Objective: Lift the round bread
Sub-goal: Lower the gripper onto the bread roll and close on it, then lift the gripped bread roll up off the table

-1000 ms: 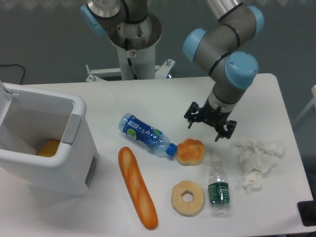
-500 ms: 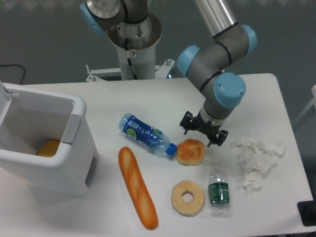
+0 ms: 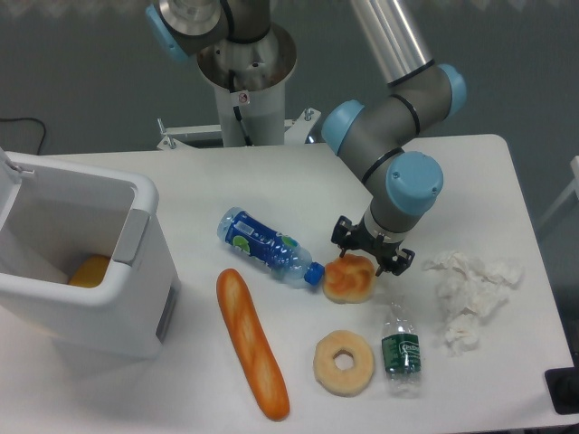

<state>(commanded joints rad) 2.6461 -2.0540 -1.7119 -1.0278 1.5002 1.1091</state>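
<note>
The round bread (image 3: 348, 280) is a small golden-orange bun with a knotted top, lying on the white table (image 3: 298, 190) right of centre, next to the cap of a blue bottle. My gripper (image 3: 372, 254) is open and hangs just above the bun's upper right edge, one finger to the left and one to the right of it. The fingertips look level with the top of the bun and hold nothing. Whether they touch it I cannot tell.
A blue-labelled bottle (image 3: 266, 247) lies left of the bun. A long orange baguette (image 3: 251, 344), a pale ring-shaped bread (image 3: 344, 363) and a small green-labelled bottle (image 3: 400, 347) lie in front. Crumpled paper (image 3: 470, 294) is at right. A white bin (image 3: 77, 258) stands at left.
My gripper has moved left and down from above the table's right middle until it hangs over the bun's upper edge. It has stayed open. The bun has not moved.
</note>
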